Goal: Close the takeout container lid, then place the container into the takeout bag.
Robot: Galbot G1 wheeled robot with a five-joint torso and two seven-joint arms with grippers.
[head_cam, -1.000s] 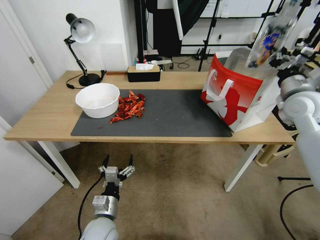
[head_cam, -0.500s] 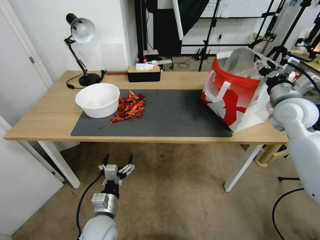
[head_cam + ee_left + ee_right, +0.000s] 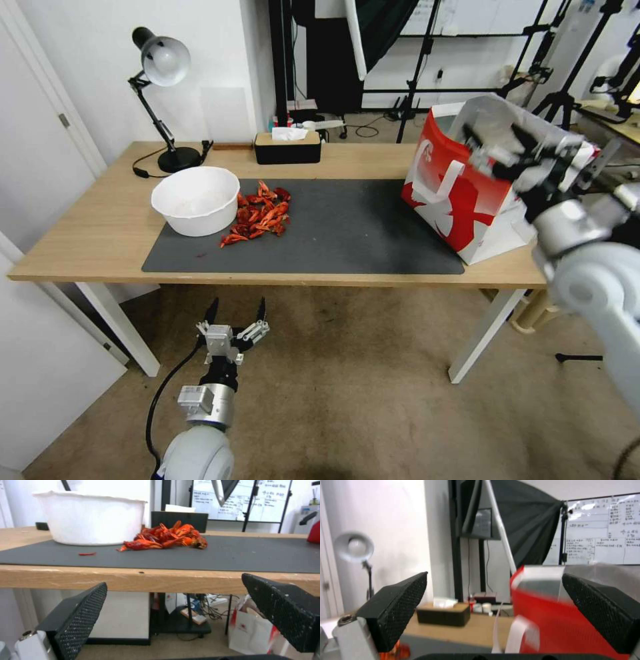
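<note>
**Operator:** What's my right claw doing?

**Guide:** Your right gripper (image 3: 517, 157) is spread wide with nothing between its pads (image 3: 400, 610). It hangs in front of the upper edge of the takeout bag (image 3: 460, 200), on your near side.

**Operator:** And the takeout container?

**Guide:** I can't confirm it. My guess is it lies inside the bag, hidden by the walls. The bag stands on the right end of the table (image 3: 100, 227), partly on the dark mat (image 3: 347, 227), leaning a little, close to the front edge.

**Operator:** So how do I handle this step?

**Guide:** Treat it as clearing away. Draw the claw up and back, jaws wide, and keep off the white handle (image 3: 445, 179) and the rim, because a snag could tip the bag or push it off the edge. Leave your left gripper (image 3: 235, 313) parked low before the table, open.
</note>
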